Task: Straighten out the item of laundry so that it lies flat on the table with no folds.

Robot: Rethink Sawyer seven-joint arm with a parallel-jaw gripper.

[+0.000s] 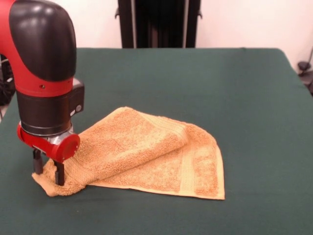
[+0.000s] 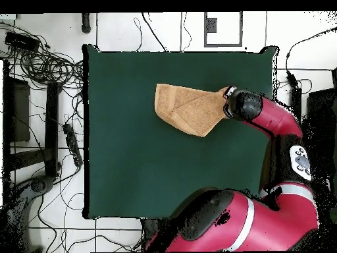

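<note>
Bunched into a small lump, one corner of the orange-tan washcloth (image 1: 146,154) sits loose between the two dark fingers (image 1: 59,172) of the red and black arm's gripper (image 1: 48,169), which is open around the terry fabric right at the surface of the dark green table (image 1: 234,98). From that corner the cloth spreads away from the gripper, staying low on the felt. An upper layer is doubled over diagonally across a lower one, whose flat woven band and hemmed border show along the edge farthest from the gripper. Seen from overhead, the washcloth (image 2: 187,109) forms a rough wedge that narrows toward the gripper (image 2: 227,99), with its wide end lying on the side away from the arm, all of it within the tabletop (image 2: 145,171).
</note>
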